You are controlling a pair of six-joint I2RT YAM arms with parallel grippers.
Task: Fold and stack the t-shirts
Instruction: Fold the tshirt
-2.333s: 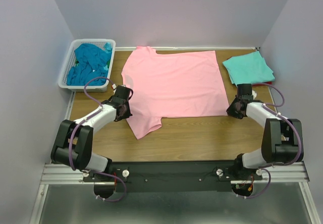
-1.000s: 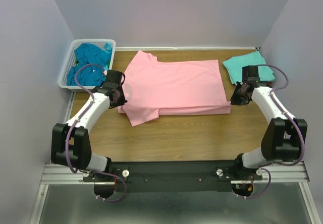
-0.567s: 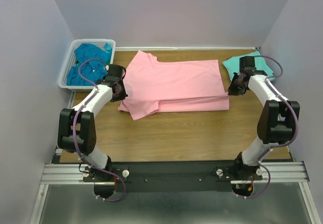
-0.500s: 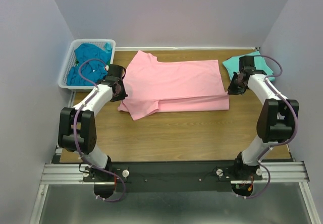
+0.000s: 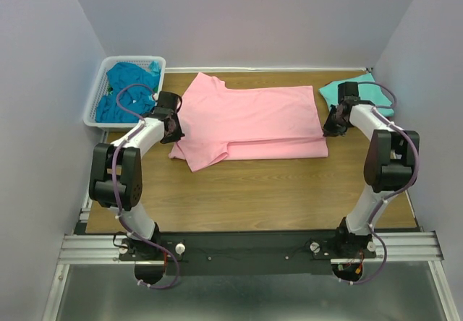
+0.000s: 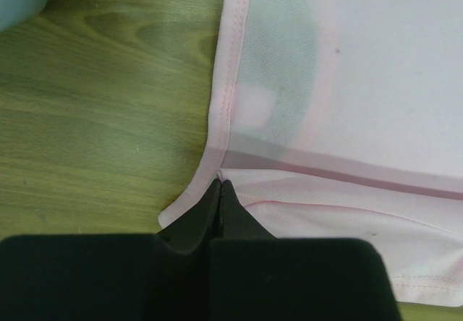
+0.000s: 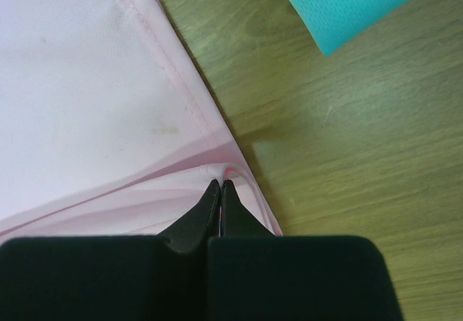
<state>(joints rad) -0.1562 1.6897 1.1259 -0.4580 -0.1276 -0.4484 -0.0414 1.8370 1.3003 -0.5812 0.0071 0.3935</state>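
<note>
The pink t-shirt (image 5: pixel 249 115) lies at the far centre of the table (image 5: pixel 275 191). Its long axis runs left–right, collar end toward the white lattice basket (image 5: pixel 92 110) and bottom hem toward the folded aqua t-shirt (image 5: pixel 365 93). The left gripper (image 6: pixel 219 183) and right gripper (image 7: pixel 219 183) each pinch one end of the doubled near edge, with their fingers closed on the fabric. Judged purpose: a grip at both ends holds the lengthwise fold straight.

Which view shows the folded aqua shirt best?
Top external: the aqua shirt lies folded at far right, partly hidden by the right arm. Right wrist catches only one corner; left wrist shows none.
</note>
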